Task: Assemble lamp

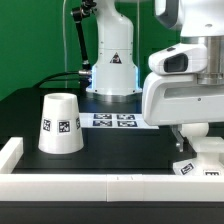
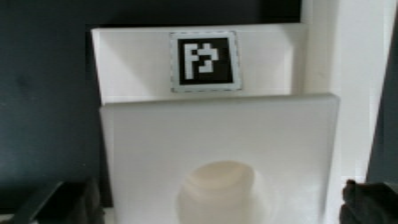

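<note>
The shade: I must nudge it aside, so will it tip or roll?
The shade stands on its wider end, so a low push probably slides it rather than tips it. Smooth white plastic: likely stiff and light. Knocked over, its tapered wall would probably roll in a curve.

I work over a black table (image 1: 110,155), matte and dark all across. Flat on it, toward the back, lies the marker board (image 1: 113,120), a thin white strip with two rows of black-and-white square tags. A low white rail (image 1: 100,186) runs along the table's near edge. At the exterior view's left, a second white rail (image 1: 10,152) turns back along the side. Behind everything I see a green backdrop (image 1: 35,40), and a thin dark cable (image 1: 72,45) hangs down in front of it.
</note>
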Controlling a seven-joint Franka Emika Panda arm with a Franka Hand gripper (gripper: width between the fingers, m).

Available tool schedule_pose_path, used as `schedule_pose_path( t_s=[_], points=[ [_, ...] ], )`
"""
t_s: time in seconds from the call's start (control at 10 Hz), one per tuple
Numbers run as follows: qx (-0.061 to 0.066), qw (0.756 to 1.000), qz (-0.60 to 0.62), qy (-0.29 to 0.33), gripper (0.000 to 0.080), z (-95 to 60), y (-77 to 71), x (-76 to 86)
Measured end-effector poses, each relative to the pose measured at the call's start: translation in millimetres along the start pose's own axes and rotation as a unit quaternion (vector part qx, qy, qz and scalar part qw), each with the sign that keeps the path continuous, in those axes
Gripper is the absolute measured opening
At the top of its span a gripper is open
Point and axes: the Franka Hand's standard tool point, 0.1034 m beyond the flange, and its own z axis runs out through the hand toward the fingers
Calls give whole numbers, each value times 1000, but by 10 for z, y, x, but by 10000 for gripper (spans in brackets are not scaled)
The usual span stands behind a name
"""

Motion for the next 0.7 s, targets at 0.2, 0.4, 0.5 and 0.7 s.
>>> schedule_pose_path(
  t_s=[0.2, 0.4, 0.5, 0.7],
  points=[
    [0, 1000, 7, 0, 698, -17, 1, -29],
    [-6, 998, 65, -14, 699, -172, -65, -364],
    [-9, 996, 82, -20, 699, -208, -96, -500],
    [-11, 994, 107, -29, 699, -266, -144, -738]
  ],
)
